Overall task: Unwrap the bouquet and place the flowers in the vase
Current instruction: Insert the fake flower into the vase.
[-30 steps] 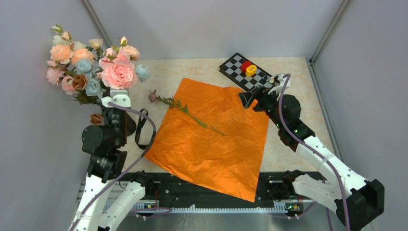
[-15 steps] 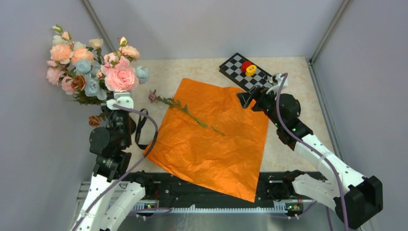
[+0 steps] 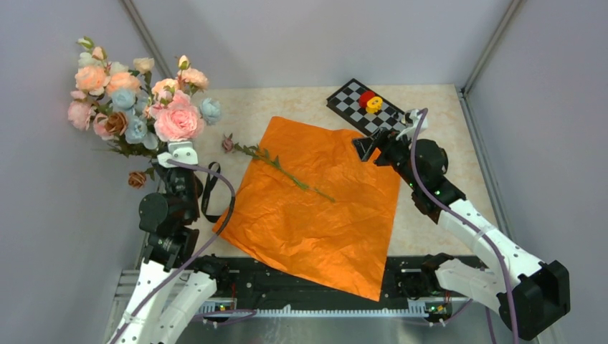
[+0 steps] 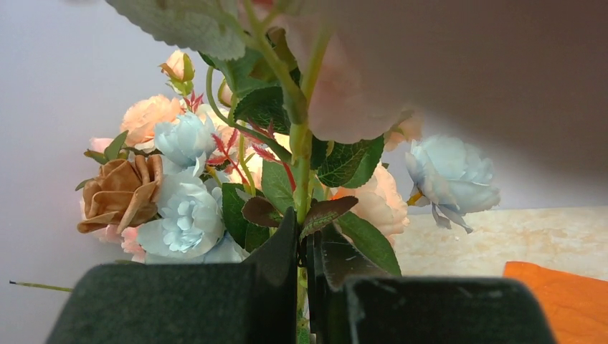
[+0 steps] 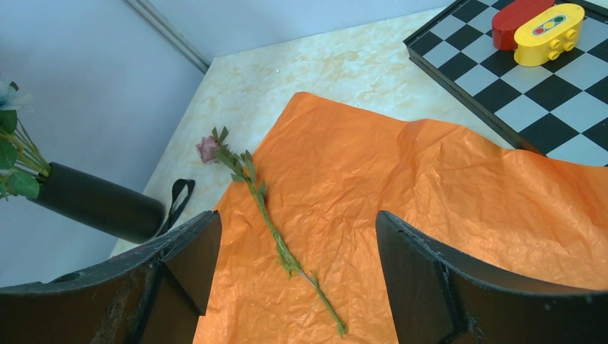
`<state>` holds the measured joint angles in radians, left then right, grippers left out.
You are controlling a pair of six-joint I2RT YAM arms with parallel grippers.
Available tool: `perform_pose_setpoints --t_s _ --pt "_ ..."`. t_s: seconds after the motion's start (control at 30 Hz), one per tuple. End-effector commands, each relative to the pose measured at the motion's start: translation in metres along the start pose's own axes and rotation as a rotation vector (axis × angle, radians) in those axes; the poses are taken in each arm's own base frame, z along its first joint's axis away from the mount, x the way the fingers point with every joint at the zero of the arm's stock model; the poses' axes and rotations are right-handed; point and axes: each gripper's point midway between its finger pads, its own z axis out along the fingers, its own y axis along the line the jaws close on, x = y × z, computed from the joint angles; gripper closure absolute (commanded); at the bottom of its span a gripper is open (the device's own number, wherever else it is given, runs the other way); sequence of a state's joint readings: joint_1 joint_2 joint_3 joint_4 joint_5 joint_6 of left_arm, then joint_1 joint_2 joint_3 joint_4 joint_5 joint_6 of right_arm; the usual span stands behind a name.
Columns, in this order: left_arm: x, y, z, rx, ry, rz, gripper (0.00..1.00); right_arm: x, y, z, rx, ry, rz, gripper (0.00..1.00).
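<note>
While left claw [image 4: 305, 258] clamps flowers [image 3: 136, 100], right claw [image 5: 295, 229] spread above orange paper [image 3: 315, 208]

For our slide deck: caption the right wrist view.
Open right gripper over orange paper bearing a loose flower stem.

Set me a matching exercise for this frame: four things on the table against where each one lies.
1. orange crinkled paper sheet
2. thin green stem with a small mauve bloom
3. black ribbon loop
4. yellow studded toy block

A. on the black-and-white checkered board
B. across the paper, bloom past its edge
C. spread flat in the middle of the marble table
D. on bare table left of the paper

Pairs: 1-C, 2-B, 3-D, 4-A
</note>
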<state>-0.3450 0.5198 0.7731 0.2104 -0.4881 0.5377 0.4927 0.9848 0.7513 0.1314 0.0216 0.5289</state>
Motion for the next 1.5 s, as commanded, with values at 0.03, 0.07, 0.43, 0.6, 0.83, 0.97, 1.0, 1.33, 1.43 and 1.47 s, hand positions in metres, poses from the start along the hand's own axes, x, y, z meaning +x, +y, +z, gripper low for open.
perform_pose_setpoints --t_s 0.03,0.07,0.43,0.6,0.83,0.97,1.0,1.33,1.43,1.47 --pt "0.0 0.009 -0.005 -0.052 -0.014 -0.078 1.0 -0.011 0.003 0.002 -0.017 -0.037 0.013 0.2" --pt "0.002 0.008 -0.006 -0.053 -0.011 -0.079 1.0 -0.011 0.003 0.001 -0.019 -0.037 0.014 0.2" --pt "0.016 0.009 -0.01 -0.089 0.008 -0.11 1.0 -0.011 0.006 0.004 -0.028 -0.037 0.023 0.2" --pt "0.024 0.012 -0.012 -0.119 0.023 -0.106 1.0 -0.011 0.005 0.005 -0.026 -0.035 0.023 0.2" --pt "0.036 0.01 -0.017 -0.124 0.045 -0.119 1.0 -0.011 0.005 0.006 -0.026 -0.033 0.025 0.2" --pt "0.038 0.008 -0.019 -0.117 0.057 -0.133 1.0 -0.008 0.008 0.006 -0.047 -0.018 0.025 0.2" --pt "0.04 0.007 -0.019 -0.115 0.061 -0.134 1.0 -0.007 0.009 0.006 -0.048 -0.018 0.026 0.2" --pt "0.052 0.003 -0.026 -0.121 0.082 -0.199 1.0 -0.005 0.01 0.008 -0.059 -0.009 0.026 0.2" --pt "0.057 0.004 -0.027 -0.131 0.1 -0.198 1.0 -0.004 0.01 0.008 -0.061 -0.007 0.027 0.2" --pt "0.06 0.003 -0.029 -0.13 0.11 -0.194 1.0 -0.005 0.011 0.008 -0.063 -0.007 0.027 0.2"
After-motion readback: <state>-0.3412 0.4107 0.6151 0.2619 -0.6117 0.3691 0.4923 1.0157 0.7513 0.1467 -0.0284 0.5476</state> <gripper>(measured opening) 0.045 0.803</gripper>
